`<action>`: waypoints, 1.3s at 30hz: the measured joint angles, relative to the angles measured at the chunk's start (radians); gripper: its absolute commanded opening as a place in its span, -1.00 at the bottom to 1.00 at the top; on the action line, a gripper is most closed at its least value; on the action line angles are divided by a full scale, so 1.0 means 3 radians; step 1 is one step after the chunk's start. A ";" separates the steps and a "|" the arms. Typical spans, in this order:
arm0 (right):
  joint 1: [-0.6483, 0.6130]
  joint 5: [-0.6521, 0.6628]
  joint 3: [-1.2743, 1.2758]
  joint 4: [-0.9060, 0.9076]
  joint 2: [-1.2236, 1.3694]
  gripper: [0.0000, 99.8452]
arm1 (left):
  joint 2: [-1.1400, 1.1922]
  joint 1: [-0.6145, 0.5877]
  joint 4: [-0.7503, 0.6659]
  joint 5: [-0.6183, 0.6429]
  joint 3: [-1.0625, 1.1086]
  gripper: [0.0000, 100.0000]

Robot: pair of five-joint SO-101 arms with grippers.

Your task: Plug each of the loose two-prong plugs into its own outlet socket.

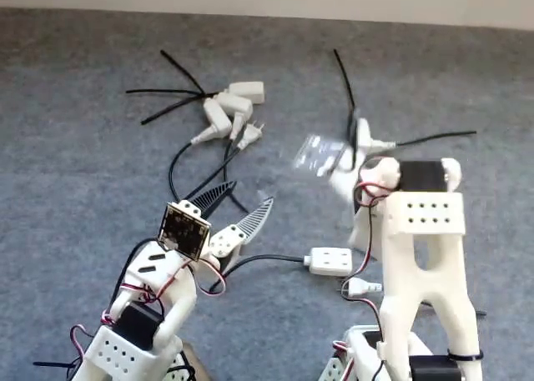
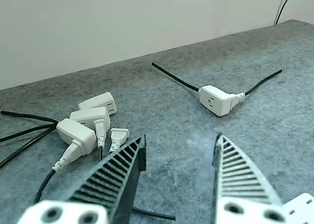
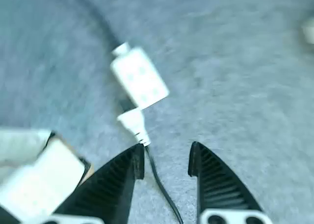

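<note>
Left end effector (image 2: 180, 137) and right end effector (image 3: 167, 146) gape empty over grey carpet (image 1: 83, 172); pale wall (image 2: 98, 23) behind.

Grey felt table (image 1: 75, 172) bears white outlet sockets (image 1: 246, 90), 2-prong plugs (image 1: 252, 134) and black cords (image 1: 158, 92).

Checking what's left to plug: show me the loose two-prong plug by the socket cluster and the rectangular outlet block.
loose two-prong plug (image 2: 118, 135), left wrist view, its white body.
rectangular outlet block (image 3: 140, 79), right wrist view, its top face.

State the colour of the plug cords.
Black. The cords show best in the left wrist view.
</note>
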 measured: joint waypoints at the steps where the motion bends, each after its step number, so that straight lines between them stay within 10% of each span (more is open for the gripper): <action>1: 0.0000 0.0159 0.0123 0.0000 0.0000 -0.70 | 0.0000 0.0000 0.0015 0.0000 0.0000 -0.54; 16: 0.0215 0.1371 0.1340 -0.0890 0.0056 -0.53 | 0.0000 0.0000 0.0046 0.0000 0.0000 -0.54; 39: 0.0235 0.1422 0.2388 -0.2215 0.0005 -0.74 | 0.0000 0.0000 0.0046 0.0000 0.0000 -0.54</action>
